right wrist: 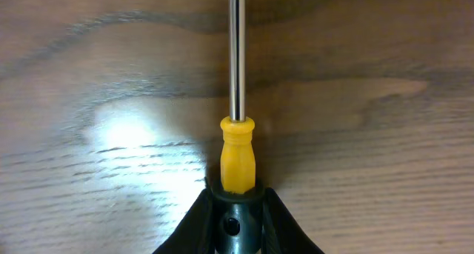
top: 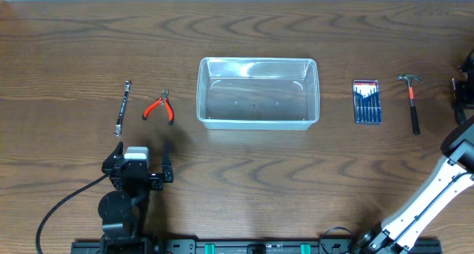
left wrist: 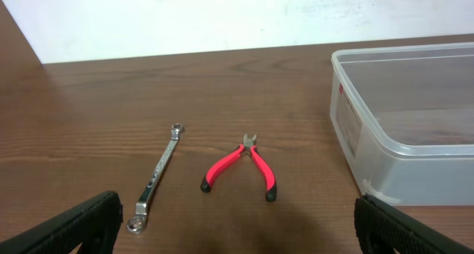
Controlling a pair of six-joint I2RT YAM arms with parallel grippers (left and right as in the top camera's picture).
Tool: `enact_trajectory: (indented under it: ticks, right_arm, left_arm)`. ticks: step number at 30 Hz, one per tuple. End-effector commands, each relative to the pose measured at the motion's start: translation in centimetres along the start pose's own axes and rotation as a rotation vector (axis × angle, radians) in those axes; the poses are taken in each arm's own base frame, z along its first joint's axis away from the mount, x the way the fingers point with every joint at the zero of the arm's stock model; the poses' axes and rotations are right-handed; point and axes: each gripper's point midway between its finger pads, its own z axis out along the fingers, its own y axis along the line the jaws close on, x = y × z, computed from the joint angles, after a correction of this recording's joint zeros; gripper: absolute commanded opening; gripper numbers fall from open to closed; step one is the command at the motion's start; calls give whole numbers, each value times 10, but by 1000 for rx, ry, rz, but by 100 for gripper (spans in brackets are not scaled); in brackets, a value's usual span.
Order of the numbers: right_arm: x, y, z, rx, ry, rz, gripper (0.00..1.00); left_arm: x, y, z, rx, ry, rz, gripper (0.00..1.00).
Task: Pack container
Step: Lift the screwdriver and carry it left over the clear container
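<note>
The clear plastic container [top: 200,98] stands empty at the middle of the table; its left end shows in the left wrist view [left wrist: 355,135]. Red-handled pliers [top: 158,107] [left wrist: 226,165] and a steel wrench [top: 123,107] [left wrist: 157,176] lie left of it. My left gripper [top: 139,167] [left wrist: 237,228] is open and empty, just in front of these two tools. My right gripper [top: 463,91] [right wrist: 237,198] is at the far right edge, shut on a screwdriver [right wrist: 237,154] with a yellow-and-black handle, its steel shaft pointing away over the tabletop.
A small blue-and-red screwdriver set case [top: 366,102] lies right of the container. A hammer [top: 412,106] with a red-and-black handle lies beside it, close to my right gripper. A black cable runs from the left arm's wrist at the front left.
</note>
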Motion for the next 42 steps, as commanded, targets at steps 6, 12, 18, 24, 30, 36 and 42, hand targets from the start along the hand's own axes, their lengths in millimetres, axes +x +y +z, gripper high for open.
enact_trajectory:
  ticks: [6, 12, 18, 24, 30, 36, 42]
  right_arm:
    - [-47, 20, -50, -4, -143, -43, 1]
    - [-80, 59, -98, 21, -233, -137, 1]
    - [-114, 147, -153, 14, -339, -342, 1]
    - [-120, 256, -219, -2, -459, -611, 1]
    - [-88, 345, -277, -56, -538, -845, 1]
    - [-54, 404, -333, -120, -661, -991, 1]
    - [-19, 455, -358, -256, -718, -1130, 1]
  left_arm:
    - [13, 1, 3, -9, 28, -4, 98]
    - [13, 1, 3, -9, 28, -4, 98]
    - [13, 1, 3, -9, 28, -4, 98]
    - [13, 1, 3, -9, 28, -4, 98]
    - [13, 1, 3, -9, 28, -4, 98]
    - [13, 1, 3, -9, 28, -4, 98]
    - [13, 1, 3, -9, 28, -4, 98]
